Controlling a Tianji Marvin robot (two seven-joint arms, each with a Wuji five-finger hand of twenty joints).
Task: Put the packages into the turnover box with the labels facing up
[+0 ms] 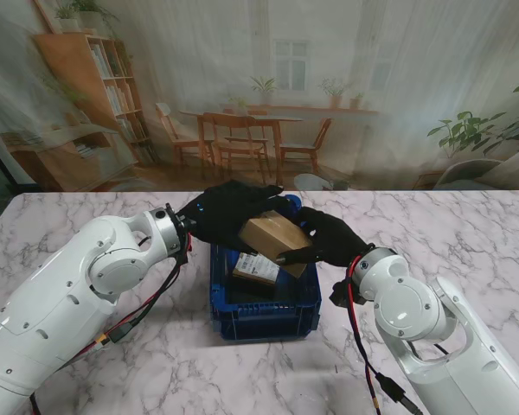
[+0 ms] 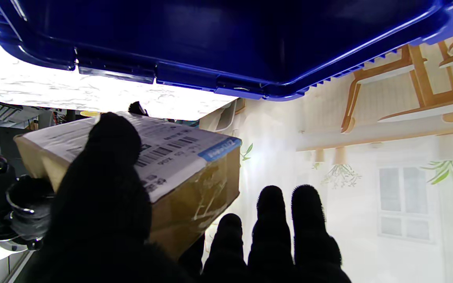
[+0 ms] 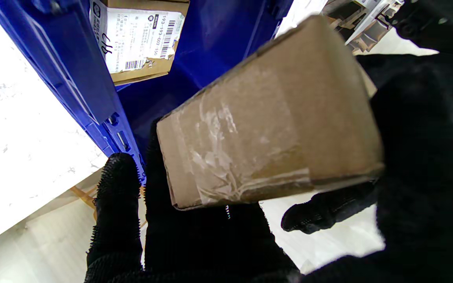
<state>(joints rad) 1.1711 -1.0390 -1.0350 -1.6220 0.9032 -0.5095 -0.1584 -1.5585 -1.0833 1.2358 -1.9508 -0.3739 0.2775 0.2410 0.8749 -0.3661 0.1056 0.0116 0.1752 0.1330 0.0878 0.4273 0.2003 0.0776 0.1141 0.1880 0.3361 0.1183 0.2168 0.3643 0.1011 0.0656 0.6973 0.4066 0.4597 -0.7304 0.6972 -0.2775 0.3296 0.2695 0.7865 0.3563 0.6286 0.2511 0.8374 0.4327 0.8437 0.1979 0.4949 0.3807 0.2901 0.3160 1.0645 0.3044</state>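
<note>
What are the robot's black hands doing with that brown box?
The robot is holding a cardboard package in the air between its left hand and right hand, right over a blue turnover box on the marble table. The package's label faces toward the table for now, as the left wrist view shows. Another package already lies inside the box with its label up.

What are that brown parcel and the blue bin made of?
The brown parcel looks like matte cardboard, sealed with glossy clear tape that wrinkles and shines. The blue bin seems to be hard moulded plastic: ribbed walls, slight sheen.
</note>
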